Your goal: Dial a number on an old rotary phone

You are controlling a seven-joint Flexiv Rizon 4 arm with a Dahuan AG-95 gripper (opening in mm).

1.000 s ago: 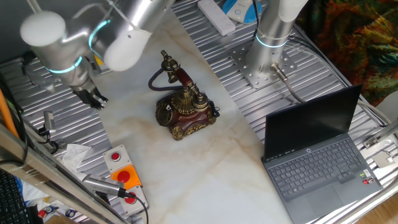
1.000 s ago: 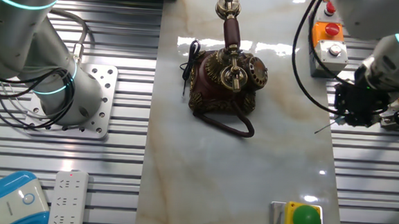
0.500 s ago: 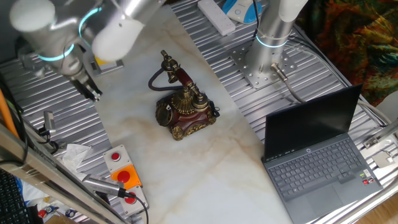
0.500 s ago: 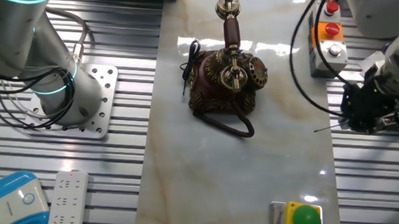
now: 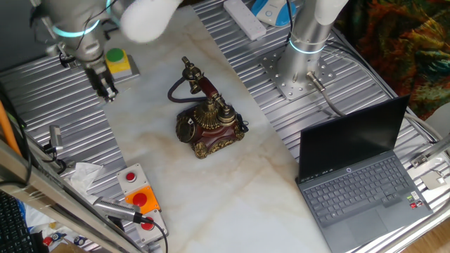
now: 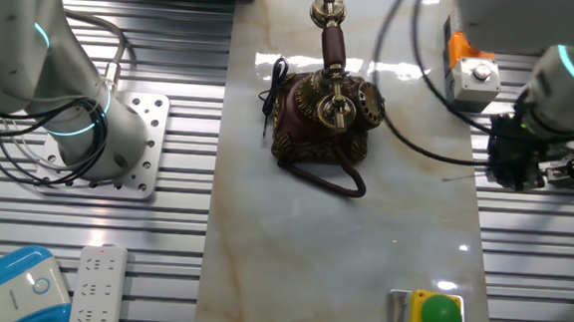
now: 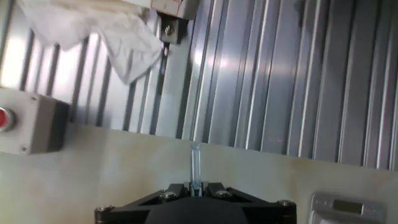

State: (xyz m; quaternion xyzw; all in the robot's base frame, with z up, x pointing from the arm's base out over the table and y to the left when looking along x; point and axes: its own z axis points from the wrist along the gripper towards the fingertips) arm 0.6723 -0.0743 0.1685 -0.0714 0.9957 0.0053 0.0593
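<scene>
**Item: rotary phone and dialling hand, pre-contact**

Old rotary phone (image 5: 207, 121): stood upright near the middle of the pale marble-look table (image 5: 232, 204). Handset (image 5: 199, 83) rested on its cradle, long axis running from the body toward the far end of the table in the one fixed view. Round dark dial (image 5: 186, 128) faced the side of the table where the hand hung. Black cord (image 6: 268, 92) lay beside the body on the opposite side.

Hand (image 5: 107, 90): hung over the ribbed metal deck at the table's edge, well apart from the phone, touching nothing on the table. In the hand view the fingers sat together, pinching a thin clear stick (image 7: 195, 163) that projected forward past them toward the deck.

Governing relation: the phone lay sideways from the hand, across the bare table, dial side nearer. Judged, the coming move called for a crossing toward the dial, with the stick tip brought to a finger hole; the holes were too small to make out here.

Nearby: green button box (image 5: 117, 62) just beside the hand; red button box (image 5: 136, 195) and crumpled tissue (image 5: 84, 174) further along the same edge; laptop (image 5: 362, 179) across the table.
</scene>
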